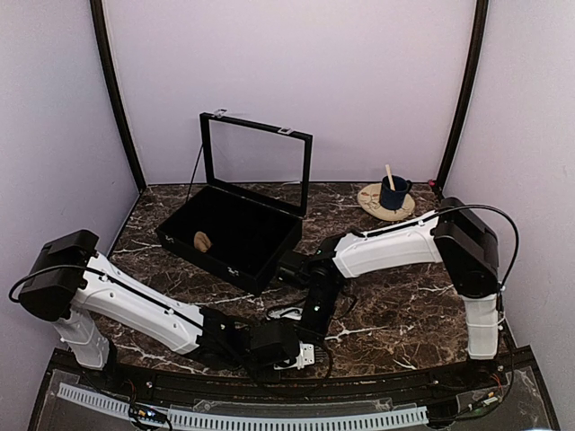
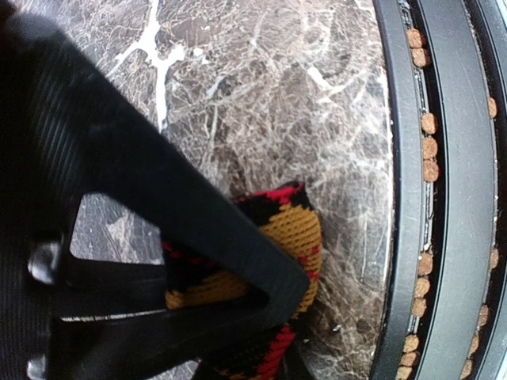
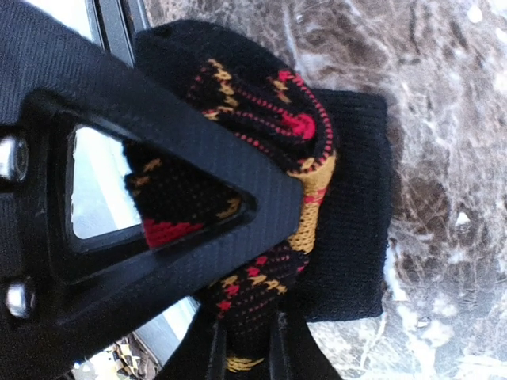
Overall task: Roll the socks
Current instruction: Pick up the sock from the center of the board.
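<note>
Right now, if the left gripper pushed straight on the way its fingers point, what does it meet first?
The socks: the left gripper has its fingers on the fabric, apparently pinching it. Beyond lies the bare marble table, then its black edge rail; depth there is unclear.

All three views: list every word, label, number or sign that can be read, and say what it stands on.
No legible text in any view.
socks: woven pattern only, no lettering.
black box and blue mug: no visible markings.
round tan mat under the mug: faint marks, too small to read.
</note>
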Available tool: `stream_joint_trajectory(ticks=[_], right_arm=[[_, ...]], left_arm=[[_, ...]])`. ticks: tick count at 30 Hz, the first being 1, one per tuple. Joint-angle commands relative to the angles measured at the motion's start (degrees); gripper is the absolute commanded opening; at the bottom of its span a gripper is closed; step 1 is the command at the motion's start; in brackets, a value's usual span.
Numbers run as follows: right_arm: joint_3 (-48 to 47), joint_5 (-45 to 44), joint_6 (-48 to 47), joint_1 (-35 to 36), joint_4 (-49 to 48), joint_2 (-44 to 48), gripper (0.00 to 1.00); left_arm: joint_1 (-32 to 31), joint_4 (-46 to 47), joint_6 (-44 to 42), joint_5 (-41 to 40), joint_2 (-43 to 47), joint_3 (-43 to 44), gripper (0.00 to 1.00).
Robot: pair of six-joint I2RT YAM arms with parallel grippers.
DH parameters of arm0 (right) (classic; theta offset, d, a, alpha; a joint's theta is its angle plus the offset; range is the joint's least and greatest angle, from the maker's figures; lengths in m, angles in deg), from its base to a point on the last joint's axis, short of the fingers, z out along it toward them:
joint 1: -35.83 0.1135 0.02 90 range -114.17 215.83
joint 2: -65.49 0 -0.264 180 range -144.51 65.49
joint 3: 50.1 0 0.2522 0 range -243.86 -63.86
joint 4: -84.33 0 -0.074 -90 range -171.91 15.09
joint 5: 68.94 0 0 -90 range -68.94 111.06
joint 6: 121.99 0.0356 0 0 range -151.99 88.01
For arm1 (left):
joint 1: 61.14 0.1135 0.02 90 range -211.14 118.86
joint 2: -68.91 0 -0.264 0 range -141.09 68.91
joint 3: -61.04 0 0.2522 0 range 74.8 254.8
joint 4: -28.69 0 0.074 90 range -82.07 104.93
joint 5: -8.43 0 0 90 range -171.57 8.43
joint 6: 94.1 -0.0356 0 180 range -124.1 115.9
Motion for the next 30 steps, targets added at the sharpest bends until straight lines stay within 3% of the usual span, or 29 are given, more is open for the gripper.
stream_joint_trajectory(ticks=[1,17,30], right_arm=[[1.0,0.7,0.8,-0.6,-3.2,-0.5,0.13],[11.5,-0.3,7.8,-4.2,-12.4,8.4,0.25],[19.2,-1.8,14.2,-6.6,-18.9,16.5,0.32]], left_arm=[[1.1,-5.8,4.6,6.8,-3.3,-0.9,0.00],[3.4,-8.1,13.6,11.4,-0.3,-2.4,0.00],[5.2,-10.7,19.3,10.7,2.7,-1.5,0.00]])
